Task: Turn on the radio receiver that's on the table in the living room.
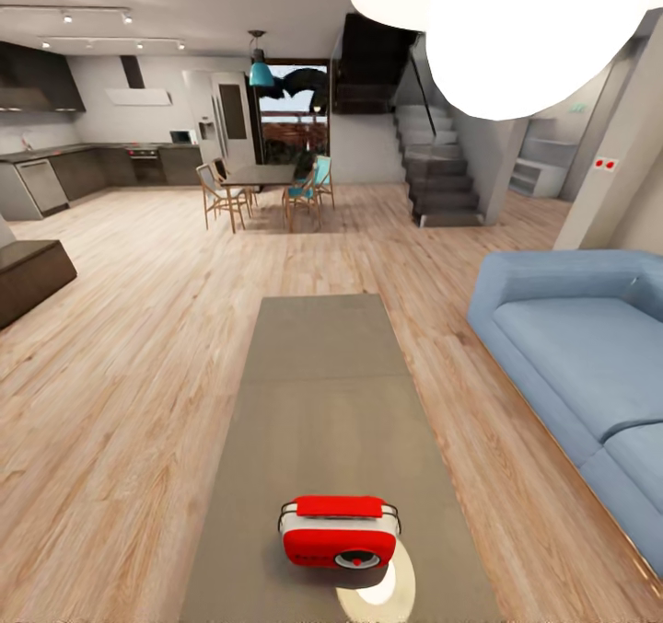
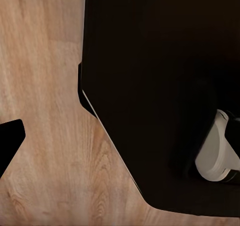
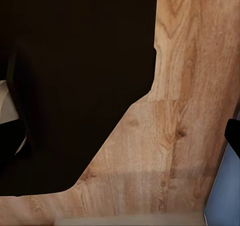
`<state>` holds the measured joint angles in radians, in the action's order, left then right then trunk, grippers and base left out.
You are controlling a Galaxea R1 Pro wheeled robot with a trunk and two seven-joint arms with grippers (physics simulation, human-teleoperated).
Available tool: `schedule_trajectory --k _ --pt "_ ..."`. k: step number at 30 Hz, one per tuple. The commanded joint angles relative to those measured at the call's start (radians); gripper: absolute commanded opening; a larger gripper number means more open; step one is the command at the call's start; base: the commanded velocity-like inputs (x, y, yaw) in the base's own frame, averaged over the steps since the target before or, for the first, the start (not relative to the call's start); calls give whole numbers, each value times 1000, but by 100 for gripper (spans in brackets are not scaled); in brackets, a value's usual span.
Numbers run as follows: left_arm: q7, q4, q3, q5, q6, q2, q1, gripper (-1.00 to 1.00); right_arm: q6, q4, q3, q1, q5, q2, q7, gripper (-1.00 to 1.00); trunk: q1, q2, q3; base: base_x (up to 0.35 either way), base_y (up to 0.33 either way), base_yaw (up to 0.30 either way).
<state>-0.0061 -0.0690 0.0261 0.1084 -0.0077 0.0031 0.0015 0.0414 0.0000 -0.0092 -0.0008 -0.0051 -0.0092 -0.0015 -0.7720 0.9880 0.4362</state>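
Surface (image 1: 322, 393), long, grey-taupe, seamed, running from 6 toward 12 o'clock in the head view. Living room with pale plank floor (image 1: 138, 347) around it, blue sofa (image 1: 580, 356) at 3 o'clock, white globe lamp (image 1: 525, 25) at 1 o'clock, dining chairs and dark kitchen far off near 11. Radio (image 1: 339, 531) upright on the surface's near end at 6 o'clock, red front and round dial facing the camera. Wrist views: plank floor and dark robot base. Claw state on either arm: cannot tell; position relative to radio likewise unclear.
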Motion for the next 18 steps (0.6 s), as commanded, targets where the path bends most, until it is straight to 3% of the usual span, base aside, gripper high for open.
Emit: schedule_trajectory --k 1,18 --pt "0 0 0 0 0 0 0 100 0 0 0 0 0 0 0 100 0 0 2 0 0 0" --pt "0 0 0 0 0 0 0 100 0 0 0 0 -1 0 0 100 0 0 29 0 0 0"
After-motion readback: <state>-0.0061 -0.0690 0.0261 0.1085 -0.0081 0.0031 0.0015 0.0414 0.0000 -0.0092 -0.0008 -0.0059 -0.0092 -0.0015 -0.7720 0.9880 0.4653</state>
